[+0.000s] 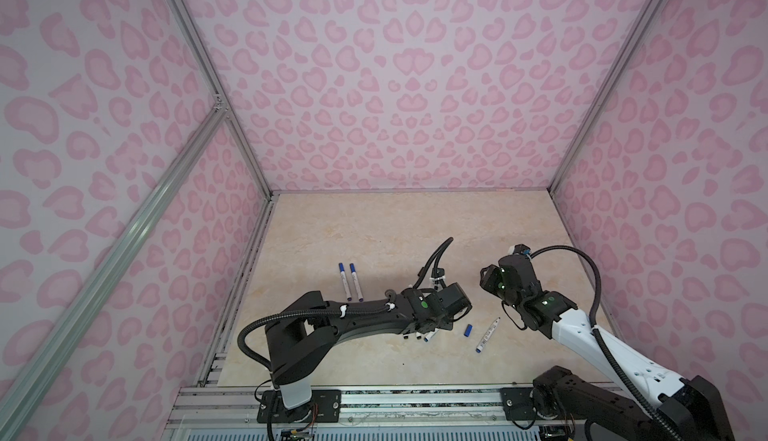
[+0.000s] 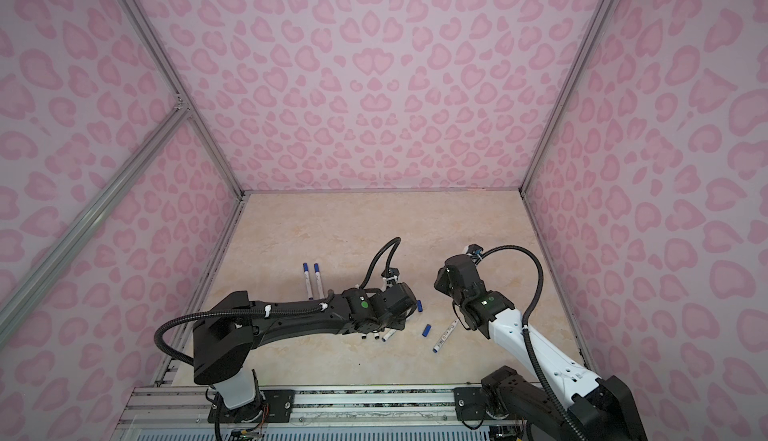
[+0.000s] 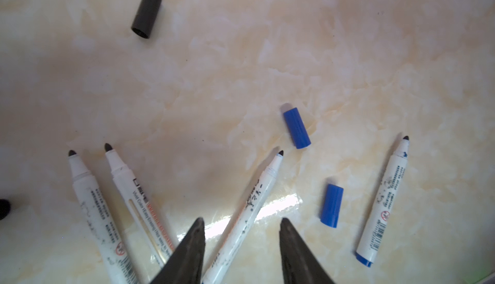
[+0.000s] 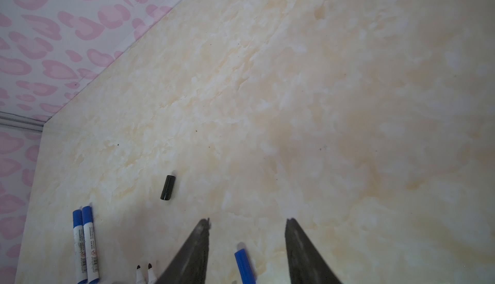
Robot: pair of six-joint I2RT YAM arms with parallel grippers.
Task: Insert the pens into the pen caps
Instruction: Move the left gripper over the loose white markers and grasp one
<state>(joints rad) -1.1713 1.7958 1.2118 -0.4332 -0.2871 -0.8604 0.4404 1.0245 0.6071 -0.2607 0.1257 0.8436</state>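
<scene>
Left gripper [image 3: 241, 222] is hovering with jaws apart, straddling an uncapped pen [image 3: 253, 199] that is lying on the marble table [image 3: 348, 55]. More pens [image 3: 93, 210] are crowding just beside it. Right gripper [image 4: 247, 221] is gaping empty over a blue cap [image 4: 245, 266]. Black cap [image 4: 168, 188] is lying apart, and capped pens [image 1: 345, 281] are sitting well left.

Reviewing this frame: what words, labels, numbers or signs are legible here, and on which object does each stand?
"Vivid Color", "Easy Erasing", "Not easy to": pen with the orange-red stripe, line then hidden.
Red prohibition sign plus barcode, digits unreadable: pen lying apart.
Remaining pens: some with red signs, print too small or blurred.
Caps: no text seen.
</scene>
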